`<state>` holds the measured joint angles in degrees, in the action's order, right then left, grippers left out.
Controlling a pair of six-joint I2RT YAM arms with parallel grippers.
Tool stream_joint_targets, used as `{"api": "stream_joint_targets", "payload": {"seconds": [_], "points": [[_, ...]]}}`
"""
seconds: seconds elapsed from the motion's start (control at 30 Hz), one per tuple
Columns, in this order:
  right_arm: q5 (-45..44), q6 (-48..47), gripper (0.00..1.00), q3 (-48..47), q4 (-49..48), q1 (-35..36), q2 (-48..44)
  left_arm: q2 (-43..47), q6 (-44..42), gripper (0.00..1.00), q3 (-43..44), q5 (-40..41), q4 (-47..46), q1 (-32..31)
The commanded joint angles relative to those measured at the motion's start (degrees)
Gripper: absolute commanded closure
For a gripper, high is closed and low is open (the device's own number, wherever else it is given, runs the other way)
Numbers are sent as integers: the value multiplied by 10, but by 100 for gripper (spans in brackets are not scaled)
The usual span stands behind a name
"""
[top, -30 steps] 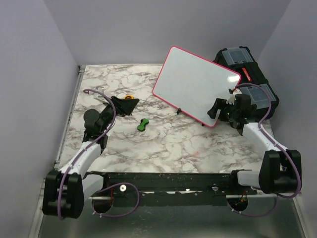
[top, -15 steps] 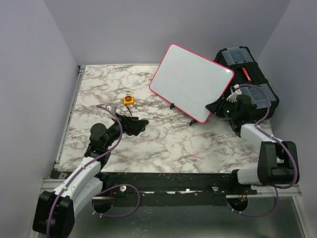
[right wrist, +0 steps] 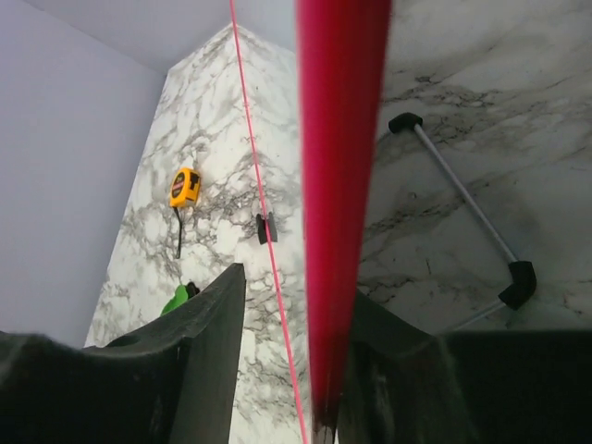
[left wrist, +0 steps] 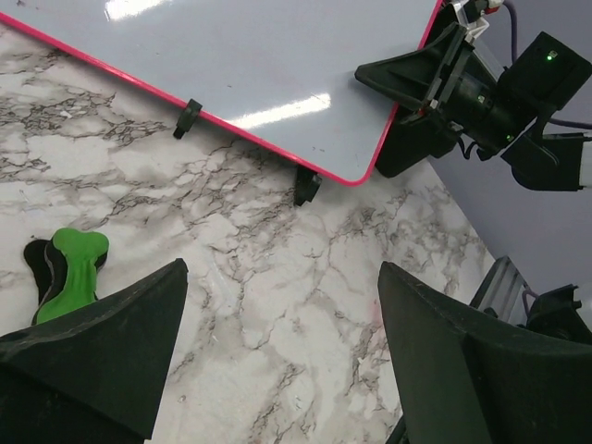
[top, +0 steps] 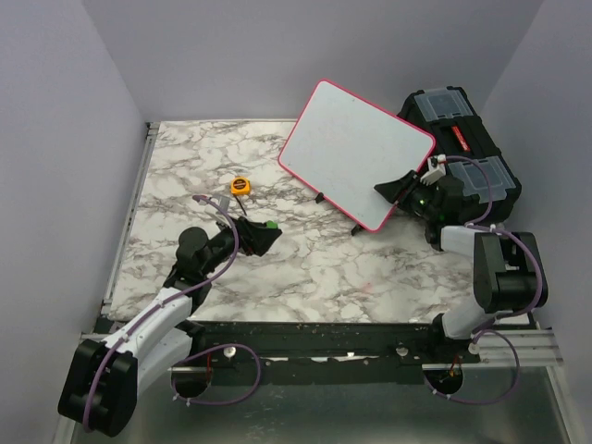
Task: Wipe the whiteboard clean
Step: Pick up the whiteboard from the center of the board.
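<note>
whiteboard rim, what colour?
Pink-red, a thin line all round the whiteboard. It shows best in the top external view.

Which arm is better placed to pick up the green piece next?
Left: the left tool, open, hangs beside the green piece; the right tool is closing on the whiteboard rim, farther away.

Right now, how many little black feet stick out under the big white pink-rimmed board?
2: one small black foot midway along the pink-rimmed whiteboard's lower edge, another foot near its lower corner. Others may hide behind it.

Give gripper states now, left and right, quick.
Left gripper: open, empty.
Right gripper: partly open, closing on the edge of the large rectangular white whiteboard with pink-red rim.
</note>
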<state>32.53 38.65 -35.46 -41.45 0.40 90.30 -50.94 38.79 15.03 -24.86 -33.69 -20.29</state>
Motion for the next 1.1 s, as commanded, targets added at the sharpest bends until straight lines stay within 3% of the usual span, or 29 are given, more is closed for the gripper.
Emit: {"api": "stream_joint_targets", "payload": {"seconds": [0.0, 0.03, 0.1, 0.13, 0.5, 0.67, 0.87, 1.07], "points": [[16, 19, 63, -18, -106, 0, 16, -9, -21, 19, -7, 11, -27, -8], [18, 19, 70, -20, -117, 0, 16, -21, -24, 19, -8, 10, -37, -12], [41, 20, 95, -26, -139, 1, 13, -49, -36, 20, 5, 4, -36, -24], [48, 20, 99, -30, -143, 0, 9, -68, -45, 20, 19, 2, -24, -33], [37, -87, 100, -70, -53, 3, -128, -250, -51, 24, 150, 35, -11, -87], [45, -89, 99, -90, 1, 19, -109, -299, -46, 26, 183, 30, -9, -100], [6, -203, 99, -66, 95, 109, -84, -336, -65, 28, 232, 36, 34, -109], [-3, -212, 99, -80, 77, 143, -47, -343, -49, 34, 226, 32, 27, -119]]}}
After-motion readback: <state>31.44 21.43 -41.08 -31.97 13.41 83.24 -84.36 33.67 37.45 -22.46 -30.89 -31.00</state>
